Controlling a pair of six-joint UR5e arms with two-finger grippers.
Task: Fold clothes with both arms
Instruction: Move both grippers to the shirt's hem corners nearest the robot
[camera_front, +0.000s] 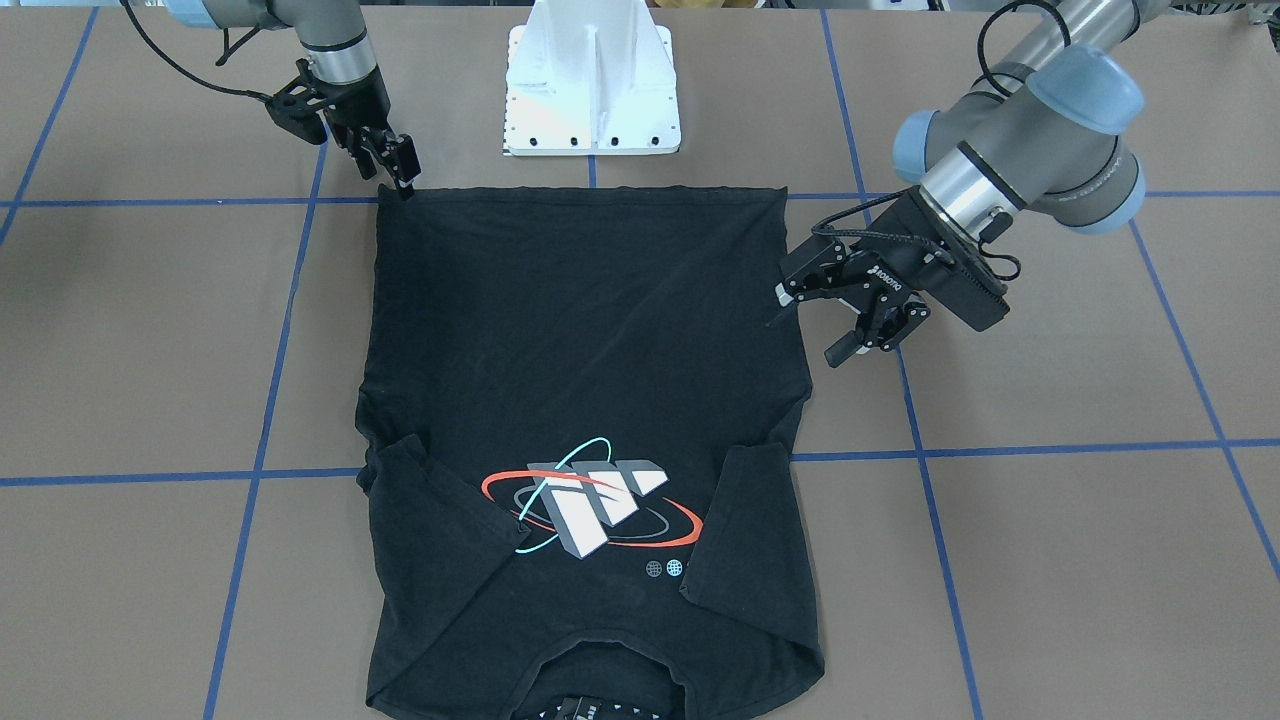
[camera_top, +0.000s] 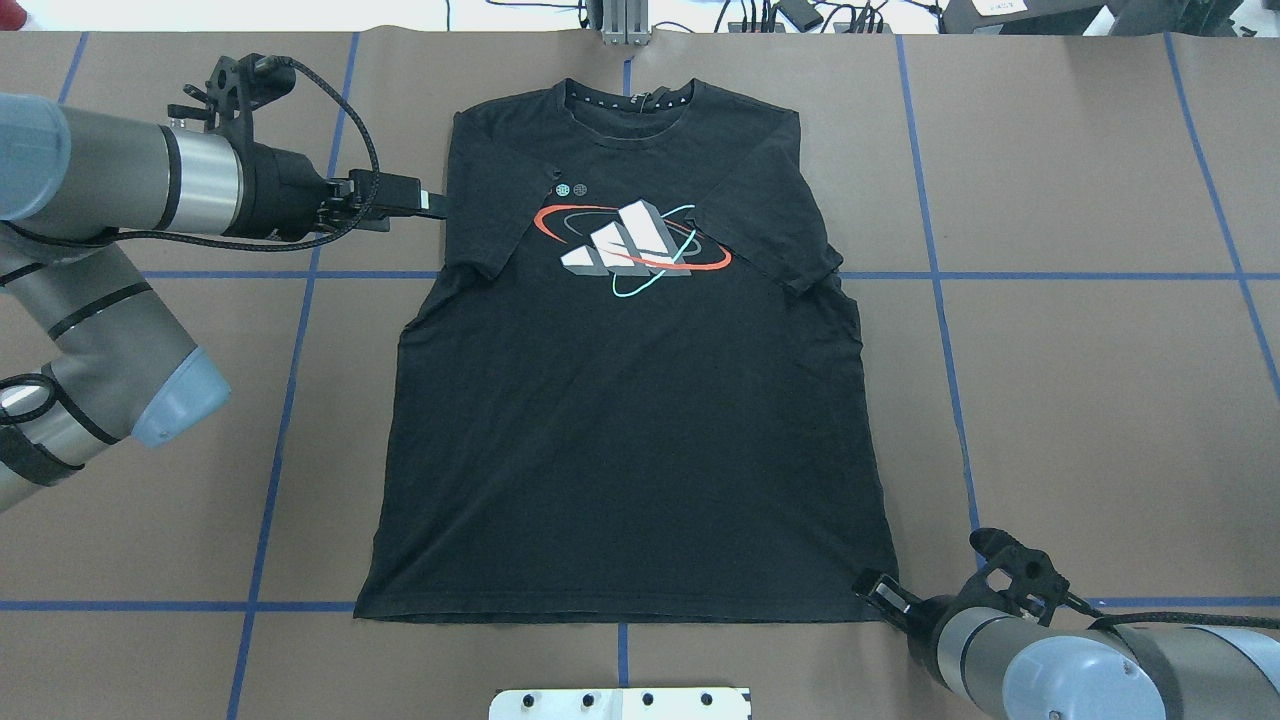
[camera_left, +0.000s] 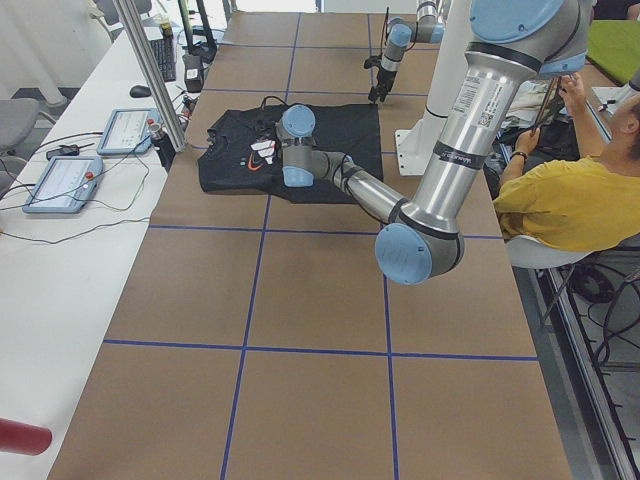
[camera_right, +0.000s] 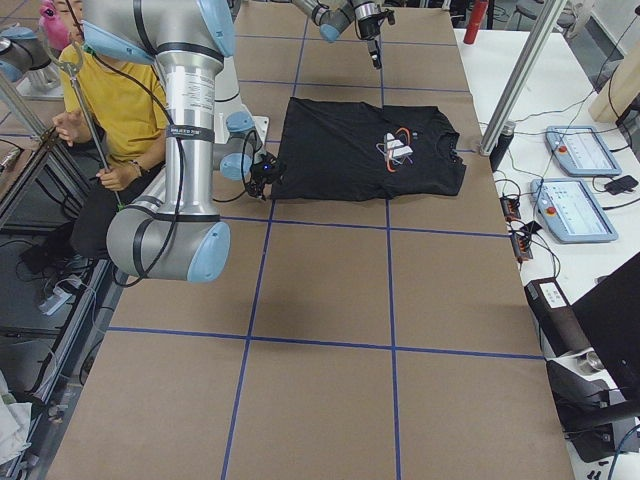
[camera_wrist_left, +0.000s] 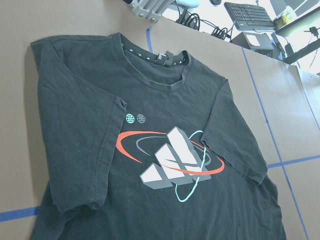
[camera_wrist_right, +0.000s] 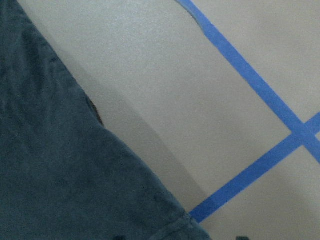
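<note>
From my console I read the worktop (camera_top: 1080, 400) like a clock, with 12 o'clock away from the robot. The black T-shirt (camera_top: 620, 430) lies flat in the middle, logo (camera_top: 630, 250) up, collar (camera_top: 628, 105) at 12 and hem (camera_top: 620, 612) at 6, next to the white base mount (camera_front: 592, 90). Both sleeves are already turned in over the chest, the one on the left arm's side (camera_top: 490, 210) and the one on the right arm's side (camera_top: 770, 220). This squares the body into a rough rectangle, so I judge the next fold to be lengthwise. The left pincer (camera_front: 808, 325) hangs at the shirt's 10 o'clock edge, just beside the folded shoulder and clear of the cloth. Its jaws are wide and it holds nothing. It is high up but angled sideways, I think so that one finger can slide under the edge. The right pincer (camera_front: 395, 170) is at the hem corner at about 5 o'clock, tip down and right at the fabric. Its jaws look parted, and in the wrist view the corner lies flat and ungripped on the worktop. The two arms are at diagonally opposite points, which doesn't suit a joint lift, so I'd expect one of them to reposition. The cloth is thin and limp, so a shallow pinch may catch only the top layer.
</note>
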